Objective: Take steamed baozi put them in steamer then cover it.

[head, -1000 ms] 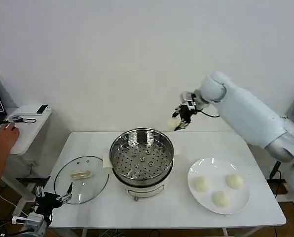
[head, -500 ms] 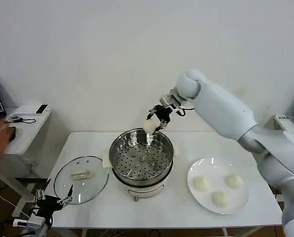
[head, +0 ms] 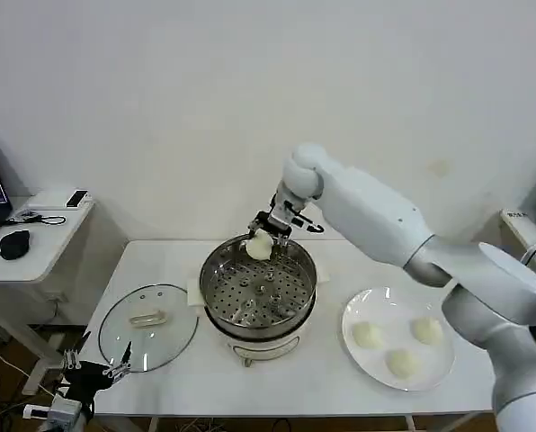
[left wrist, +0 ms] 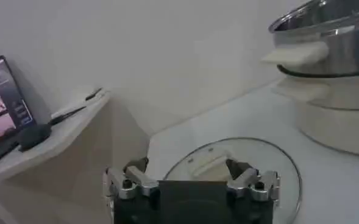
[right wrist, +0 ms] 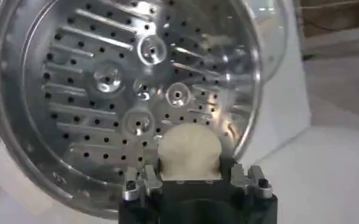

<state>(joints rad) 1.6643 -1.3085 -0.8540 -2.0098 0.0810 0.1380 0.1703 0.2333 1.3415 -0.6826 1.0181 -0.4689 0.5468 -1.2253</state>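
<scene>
Right gripper [head: 261, 236] clamps smooth baozi [head: 258, 245] above perforated steamer [head: 259, 286].

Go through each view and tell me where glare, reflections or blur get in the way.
Head view: even light, mild shine on the steamer rim, and the cover reads clearly. Left wrist view: the left gripper is dark and soft up close. Right wrist view: bright reflections streak the perforated tray, while the baozi in the right gripper stays readable.
</scene>
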